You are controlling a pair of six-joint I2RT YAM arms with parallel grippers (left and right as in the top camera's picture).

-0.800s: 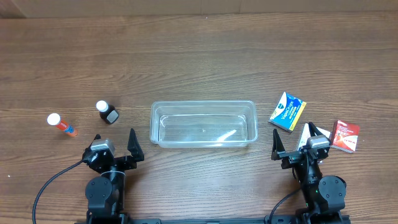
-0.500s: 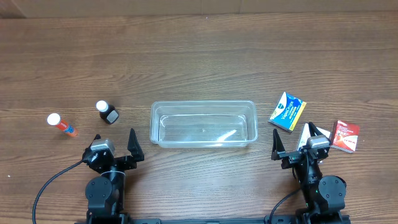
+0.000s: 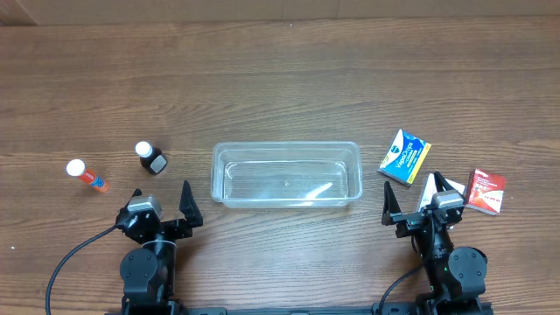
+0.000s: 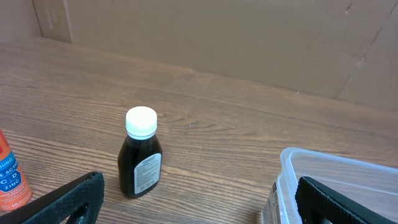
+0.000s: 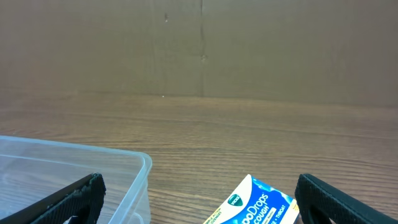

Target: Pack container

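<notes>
The clear plastic container (image 3: 286, 173) lies empty in the middle of the table; its corner shows in the left wrist view (image 4: 336, 180) and the right wrist view (image 5: 74, 174). A dark bottle with a white cap (image 3: 150, 157) (image 4: 140, 155) stands left of it. An orange tube with a white cap (image 3: 87, 176) (image 4: 9, 177) lies further left. A blue cough-drops box (image 3: 404, 157) (image 5: 255, 205) and a red box (image 3: 486, 191) lie to the right. My left gripper (image 3: 161, 203) (image 4: 199, 205) and right gripper (image 3: 413, 199) (image 5: 199, 205) are open and empty at the near edge.
A white box (image 3: 432, 185) lies partly under my right gripper's finger, next to the red box. A brown cardboard wall (image 4: 249, 43) stands behind the table's far edge.
</notes>
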